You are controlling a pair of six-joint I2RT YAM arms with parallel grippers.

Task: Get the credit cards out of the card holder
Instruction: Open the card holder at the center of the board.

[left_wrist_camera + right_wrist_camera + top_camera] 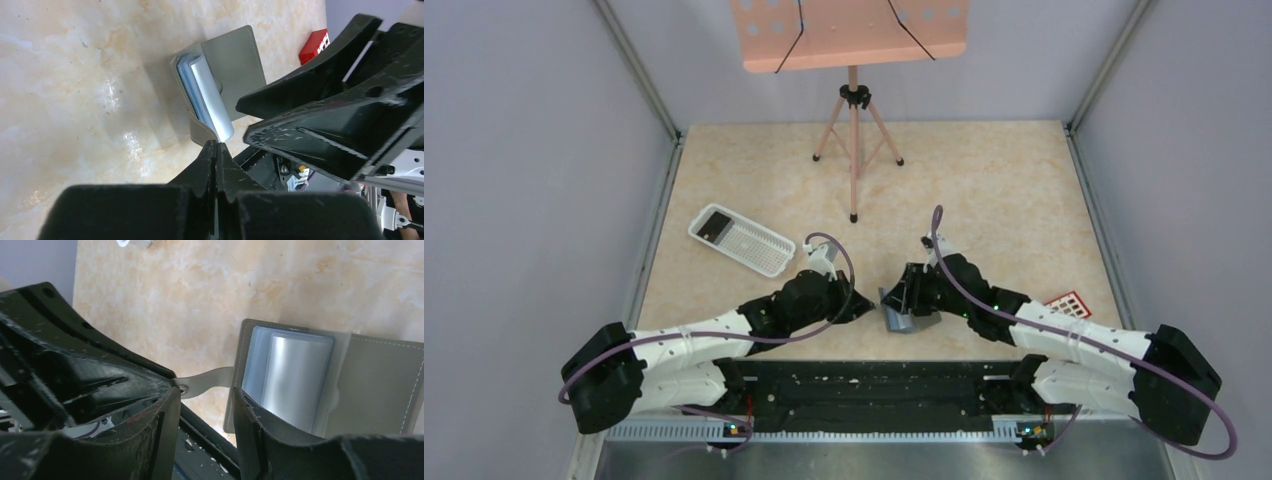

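Both arms are stretched low over the counter (984, 190), wrists nose to nose at the middle of its near edge. The card holder (909, 318) sits right there between them, just in from that edge. My left gripper (216, 146) has its fingers pressed together on the holder's strap tab (210, 380). My right gripper (205, 405) stands spread, one finger over the holder's lower edge. The holder's grey flap is folded back, with a silvery-blue stack (295, 380) in the pocket; cards or sleeves, I can't tell. One red-and-white box lies near the right edge.
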